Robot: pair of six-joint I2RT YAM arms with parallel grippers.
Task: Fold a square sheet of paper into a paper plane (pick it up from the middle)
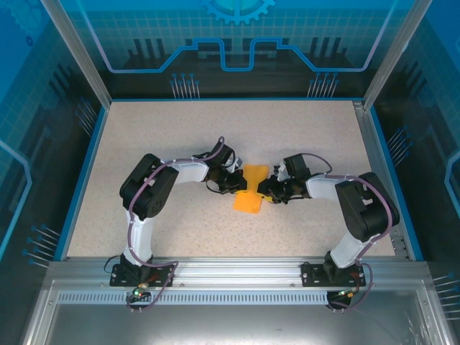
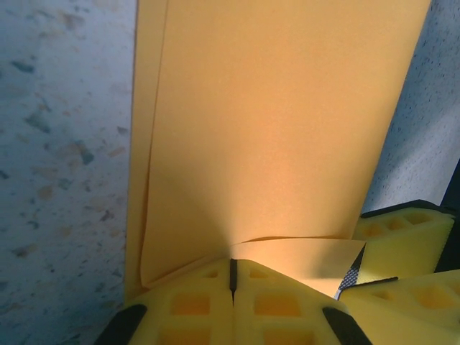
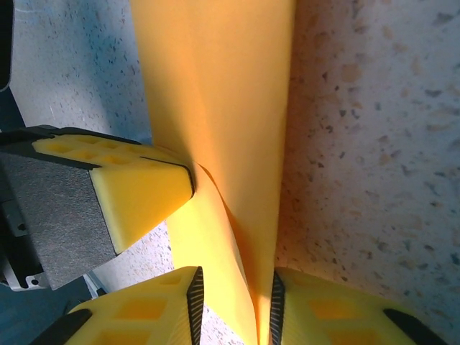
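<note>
The orange-yellow square sheet of paper hangs folded and creased between my two grippers, mid-table, just above the surface. My left gripper is shut on its left edge. In the left wrist view the two yellow pads meet at the gripper, pinching the paper, which fans out doubled above them. My right gripper straddles the opposite edge. In the right wrist view its jaws stand apart, with the paper running between them against the right-hand pad and a gap on the left.
The speckled beige table is rimmed by a blue edge and an aluminium frame at the near side. The left gripper's pad sits close beside my right gripper's fingers. The right gripper's pads show in the left wrist view.
</note>
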